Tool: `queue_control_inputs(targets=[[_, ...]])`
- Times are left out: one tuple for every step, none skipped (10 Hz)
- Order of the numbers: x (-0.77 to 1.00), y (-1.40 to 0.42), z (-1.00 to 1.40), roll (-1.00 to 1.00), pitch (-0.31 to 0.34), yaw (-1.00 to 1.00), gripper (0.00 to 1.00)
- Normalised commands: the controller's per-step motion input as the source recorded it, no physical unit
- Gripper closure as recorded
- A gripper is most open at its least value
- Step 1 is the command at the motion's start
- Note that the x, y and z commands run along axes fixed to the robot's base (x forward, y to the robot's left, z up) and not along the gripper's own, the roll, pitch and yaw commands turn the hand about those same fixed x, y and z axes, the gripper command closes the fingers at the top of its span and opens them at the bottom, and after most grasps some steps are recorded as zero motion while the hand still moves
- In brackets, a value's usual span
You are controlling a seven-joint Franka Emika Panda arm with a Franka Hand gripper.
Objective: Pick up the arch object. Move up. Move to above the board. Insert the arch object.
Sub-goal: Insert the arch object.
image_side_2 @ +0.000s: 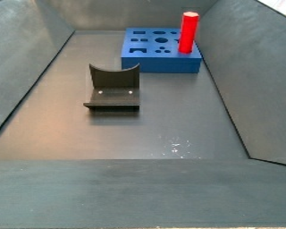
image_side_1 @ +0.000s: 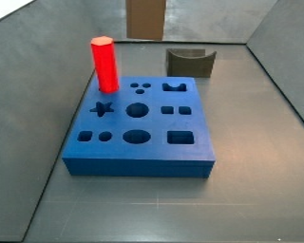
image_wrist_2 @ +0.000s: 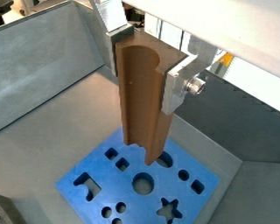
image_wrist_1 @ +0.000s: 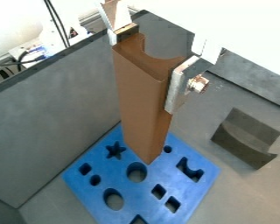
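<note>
The arch object (image_wrist_1: 143, 114), a tall slim brown block with a curved groove along its length, hangs upright between my fingers; it also shows in the wrist view (image_wrist_2: 143, 114). My gripper (image_wrist_1: 145, 63) is shut on its upper end, as the wrist view (image_wrist_2: 145, 68) also shows. The block hangs above the blue board (image_wrist_1: 90, 166), clear of it, with its lower end over the cutouts (image_wrist_2: 113, 179). In a side view only the block's lower part (image_side_1: 144, 19) shows, above the board (image_side_1: 142, 157); the gripper is out of frame there.
A red hexagonal post (image_side_1: 104, 65) stands upright at one corner of the board (image_side_2: 143, 55), also seen in a side view (image_side_2: 189, 31). The fixture (image_side_2: 113, 88), a squat dark bracket with a curved notch, sits on the floor beside the board (image_wrist_1: 248, 136). Grey walls enclose the floor.
</note>
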Motion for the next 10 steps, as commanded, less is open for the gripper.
queue_control_inputs(targets=[[0.56,0.29,-0.37,0.00,0.071,-0.09,1.00],[0.89,0.48,-0.29,-0.05,0.093,-0.05,1.00],[0.97,0.43,-0.26,-0.07,0.056,-0.03,1.00],[0.99,0.38,-0.30,-0.06,0.064,-0.07,1.00],[0.87,0.47,-0.46,-0.13,0.066,-0.07,1.00],[0.79,0.49,-0.57,-0.15,0.060,-0.09,1.00],[0.82,0.51,-0.62,-0.13,0.046,-0.09,1.00],[0.66,0.38,-0.72,-0.06,0.034,-0.11,1.00],[0.41,0.30,-0.80,-0.01,0.000,-0.04,1.00],[0.00,0.13,-0.87,0.00,0.000,0.00,1.00]])
